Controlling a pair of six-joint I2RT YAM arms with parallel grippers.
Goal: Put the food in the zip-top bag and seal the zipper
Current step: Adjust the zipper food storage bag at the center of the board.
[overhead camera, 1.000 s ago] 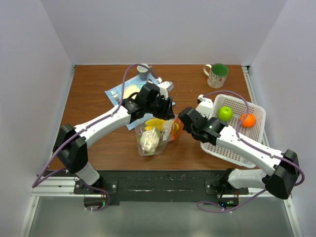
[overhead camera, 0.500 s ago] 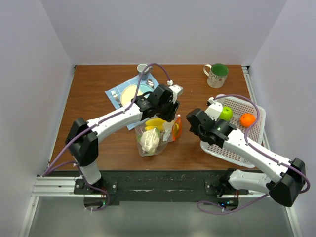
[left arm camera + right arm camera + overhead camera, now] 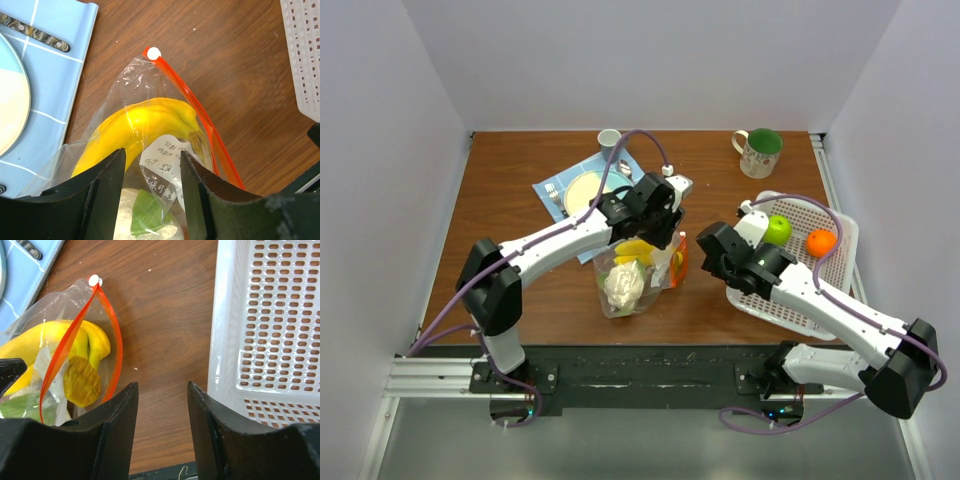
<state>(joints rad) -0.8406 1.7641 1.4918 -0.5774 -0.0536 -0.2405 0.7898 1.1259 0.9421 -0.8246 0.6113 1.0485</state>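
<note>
The zip-top bag (image 3: 632, 280) lies on the table, its mouth toward the right. Through its clear film show a yellow banana (image 3: 135, 125), a pale green leafy piece (image 3: 147, 217) and a ridged yellow-brown piece (image 3: 82, 381). The orange-red zipper (image 3: 200, 110) gapes in a loop, its white slider (image 3: 93, 279) at the far end. My left gripper (image 3: 151, 155) hovers open over the bag, film showing between its fingers. My right gripper (image 3: 162, 387) is open over bare wood between bag and basket. A green apple (image 3: 777, 230) and an orange (image 3: 821, 242) sit in the basket.
The white lattice basket (image 3: 835, 275) stands at the right, close beside my right gripper. A blue placemat (image 3: 552, 190) with a plate (image 3: 582, 187) lies behind the bag. A small white cup (image 3: 609, 138) and a green-lined mug (image 3: 757, 152) stand at the back.
My right gripper has drawn back to the right, off the bag's mouth. My left gripper has turned slightly over the bag. Both pairs of jaws stand a little wider.
</note>
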